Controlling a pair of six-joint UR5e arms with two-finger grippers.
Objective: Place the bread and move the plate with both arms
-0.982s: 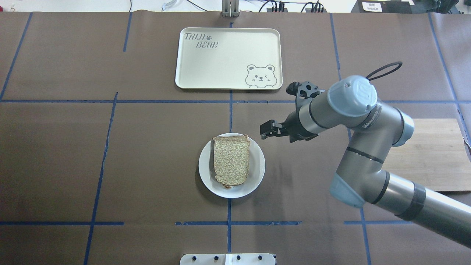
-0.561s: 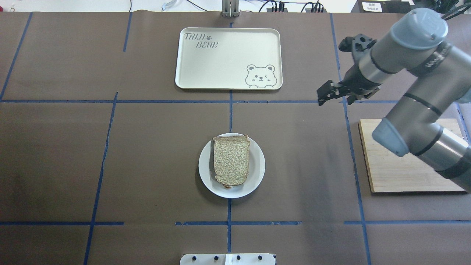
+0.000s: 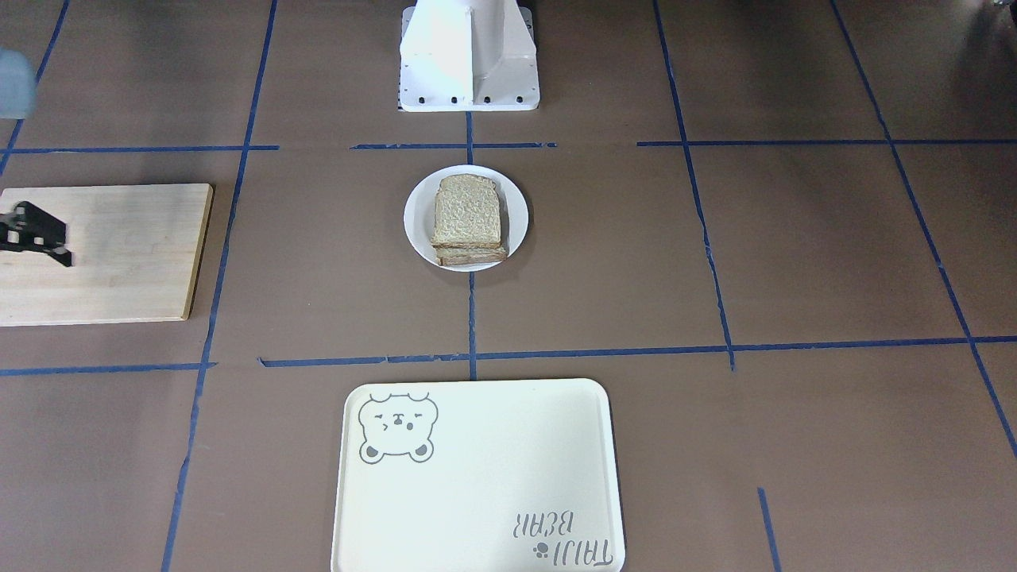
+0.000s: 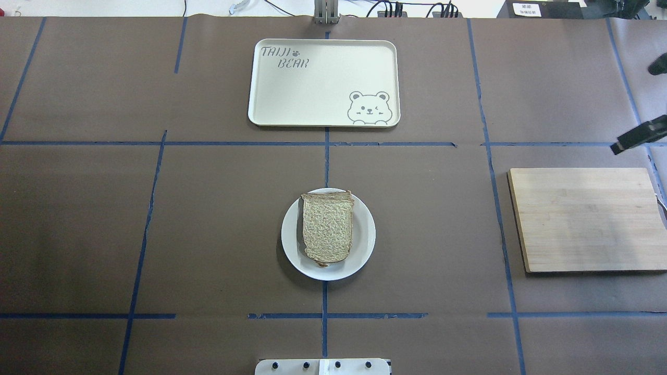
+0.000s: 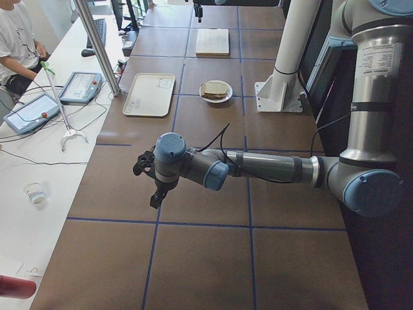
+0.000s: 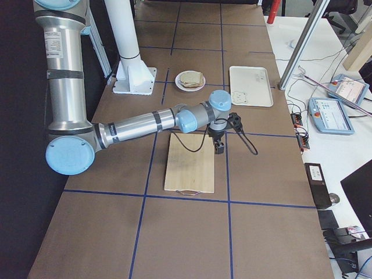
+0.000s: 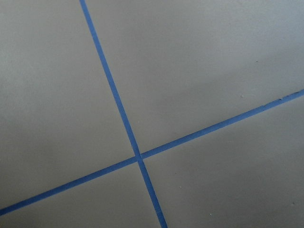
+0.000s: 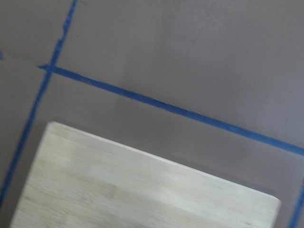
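**Item 1. Bread** (image 4: 327, 229): grey-brown speckled slice with a domed top, dark crust and a porous crumb. It lies flat on the plate, centred. The front-facing view shows layered edges beneath it, so it may top a stack.

**Item 2. Plate** (image 4: 365, 237): small, round and white, smooth and probably glazed, with a low rim. It sits mid-table on a tape line, well apart from both arms.

**Item 3. Tray** (image 4: 271, 104): cream rectangle with rounded corners, a raised lip and a bear drawing. It lies beyond the plate.

**Item 4. Board** (image 4: 583, 219): pale wood, flat and rectangular, on the robot's right.

**Item 5. Table** (image 4: 208, 208): matte brown covering gridded with blue tape.

**Item 6. Right gripper** (image 3: 36, 237): black, above the board's far edge and carrying nothing. Its fingers are wide open.

**Item 7. Left gripper** (image 5: 155, 194): hangs over bare table, far from the plate. Its fingers are wide open.

**Hazards (judged):** Placing looks done, and moving the plate remains.
- The low, slick rim gives thin purchase, so a shallow pinch could slip.
- If the two arms lift unevenly, the plate tilts and the bread slides off.
- A finger coming in too low may shove the plate across the paper.
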